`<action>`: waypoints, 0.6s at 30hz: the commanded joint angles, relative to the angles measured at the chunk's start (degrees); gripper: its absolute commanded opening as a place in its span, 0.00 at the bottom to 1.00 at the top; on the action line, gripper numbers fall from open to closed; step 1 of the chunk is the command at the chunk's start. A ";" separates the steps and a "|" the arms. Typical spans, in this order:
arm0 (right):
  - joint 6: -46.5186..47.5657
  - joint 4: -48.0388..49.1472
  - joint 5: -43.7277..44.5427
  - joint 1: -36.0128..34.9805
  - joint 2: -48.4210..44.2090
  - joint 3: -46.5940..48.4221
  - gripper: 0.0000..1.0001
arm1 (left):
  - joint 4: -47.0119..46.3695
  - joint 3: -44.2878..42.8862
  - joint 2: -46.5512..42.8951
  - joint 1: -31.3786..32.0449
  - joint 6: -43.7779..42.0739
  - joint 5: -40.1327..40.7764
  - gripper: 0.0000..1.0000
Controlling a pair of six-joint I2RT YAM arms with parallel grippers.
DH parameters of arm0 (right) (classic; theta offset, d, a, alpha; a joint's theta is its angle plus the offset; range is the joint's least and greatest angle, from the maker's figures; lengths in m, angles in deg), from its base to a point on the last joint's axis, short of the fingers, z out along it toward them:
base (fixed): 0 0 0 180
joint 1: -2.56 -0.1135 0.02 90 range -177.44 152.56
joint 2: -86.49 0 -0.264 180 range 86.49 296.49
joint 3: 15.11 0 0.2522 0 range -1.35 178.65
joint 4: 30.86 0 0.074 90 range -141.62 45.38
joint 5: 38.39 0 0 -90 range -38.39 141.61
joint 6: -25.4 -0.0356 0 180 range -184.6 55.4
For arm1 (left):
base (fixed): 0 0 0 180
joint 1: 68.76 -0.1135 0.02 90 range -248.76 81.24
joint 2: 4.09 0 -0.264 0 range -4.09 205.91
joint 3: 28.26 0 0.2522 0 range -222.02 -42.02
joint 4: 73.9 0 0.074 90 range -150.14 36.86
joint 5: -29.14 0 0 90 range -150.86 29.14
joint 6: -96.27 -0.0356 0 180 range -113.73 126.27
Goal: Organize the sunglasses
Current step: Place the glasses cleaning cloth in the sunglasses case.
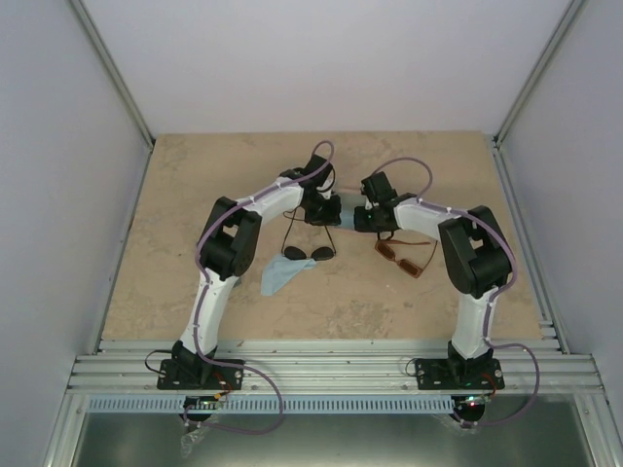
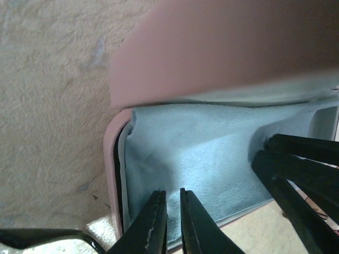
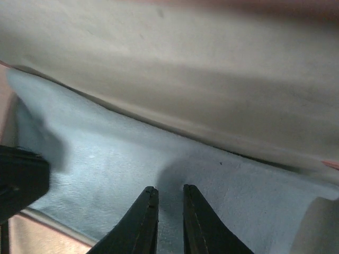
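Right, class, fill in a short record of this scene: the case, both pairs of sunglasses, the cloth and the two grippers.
case: pink, open, blue inside
left gripper: nearly closed, tips over the case's inside, holding nothing
right gripper: same, from the opposite side
black sunglasses: on the table, outside the case
brown sunglasses: on the table, to their right
cloth: light blue, near the black pair

Both arms bend inward, left hand (image 2: 172,193) and right hand (image 3: 168,189) nearly closed.
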 commanded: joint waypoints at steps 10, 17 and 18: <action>-3.58 -5.53 8.40 0.65 1.38 -0.19 0.16 | 5.88 1.01 -2.85 0.36 -2.79 8.83 0.16; 0.24 -2.12 3.48 0.85 -3.16 0.77 0.18 | 6.24 -2.13 -5.94 0.36 -2.23 9.50 0.18; 0.64 -2.00 2.78 0.88 -3.73 1.14 0.19 | 5.88 -1.97 -7.04 0.35 -1.90 10.13 0.20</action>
